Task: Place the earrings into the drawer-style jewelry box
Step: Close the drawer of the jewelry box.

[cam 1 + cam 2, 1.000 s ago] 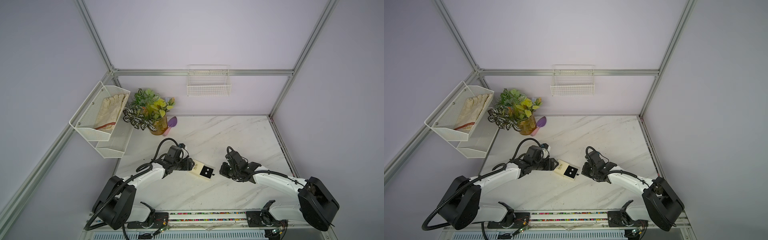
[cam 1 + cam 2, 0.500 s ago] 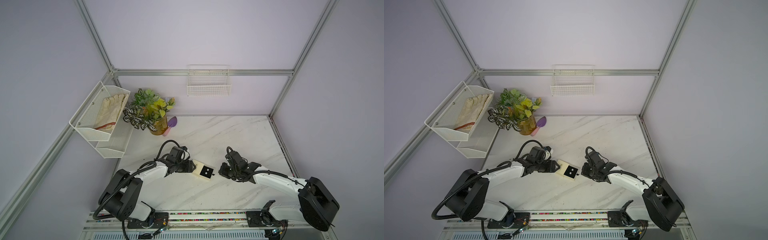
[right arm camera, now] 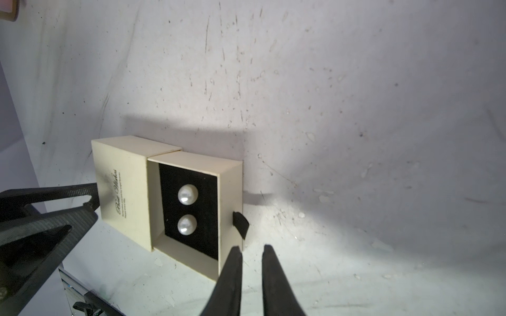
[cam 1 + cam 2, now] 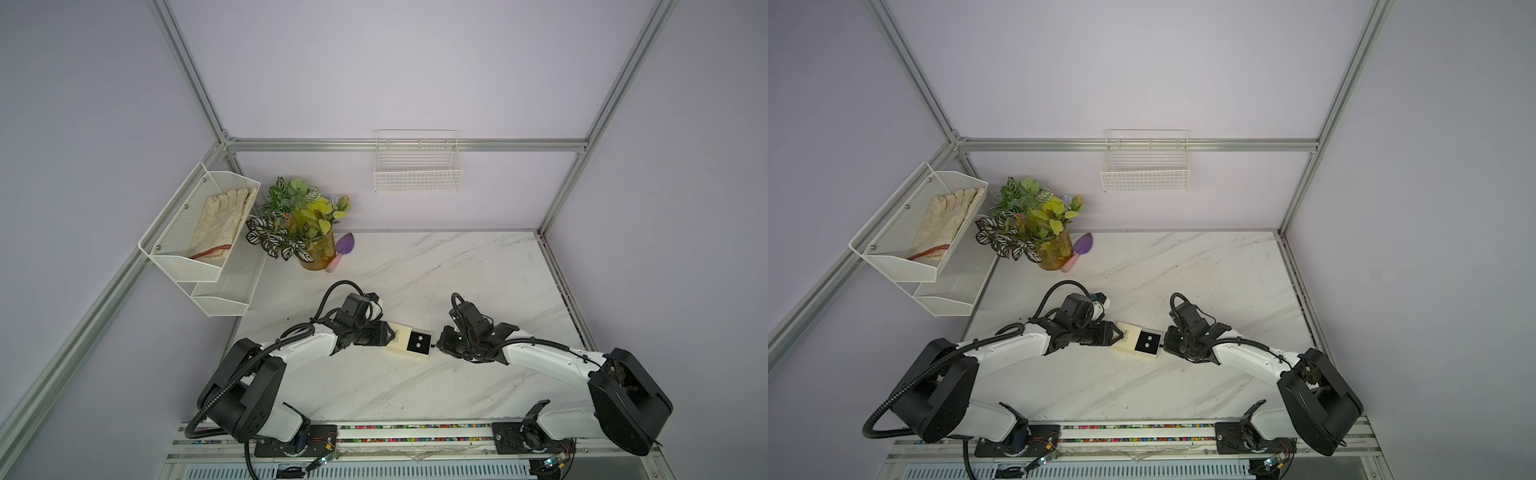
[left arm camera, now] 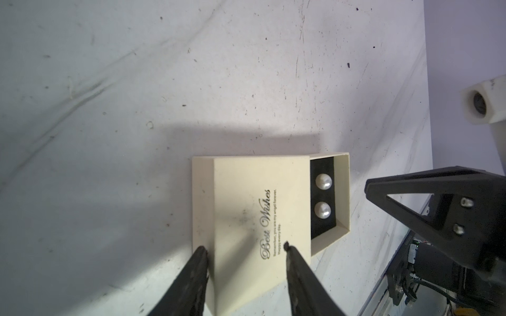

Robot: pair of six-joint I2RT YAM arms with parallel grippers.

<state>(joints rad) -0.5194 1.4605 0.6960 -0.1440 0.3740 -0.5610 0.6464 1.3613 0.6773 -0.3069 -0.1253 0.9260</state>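
Now the small cream square cardboard jewelry box [image 4: 399, 338] with dark script lettering on top lies flat on the white marble-patterned counter [image 4: 457, 270], near its middle and between the two arms. Its sliding tray [image 3: 197, 161], cream-walled and lined in black, is drawn partly out of the sleeve toward the right arm. The two round pearly-white stud earrings [image 3: 187, 194] sit on the black lining inside that tray, side by side without touching. Both top views show them as two pale dots. A small black pull tab [image 3: 240, 223] sticks out from the tray's front wall.

The left gripper [image 5: 243, 247] is at the closed end of the sleeve, its jaws apart with a corner of the sleeve between them. One tip is at the sleeve's side wall and the other is over its lettered top; whether either presses on the card I cannot tell. The right gripper [image 3: 252, 247] is just beside the pull tab, its jaws a narrow gap apart with nothing between them.

At the counter's far left corner stands a leafy plant in an amber pot [image 4: 307, 232], with a purple trowel [image 4: 345, 245] lying beside it. A white mesh wall rack [image 4: 187, 266] holds a cream glove [image 4: 222, 220], and a white wire basket [image 4: 417, 178] hangs on the back wall.
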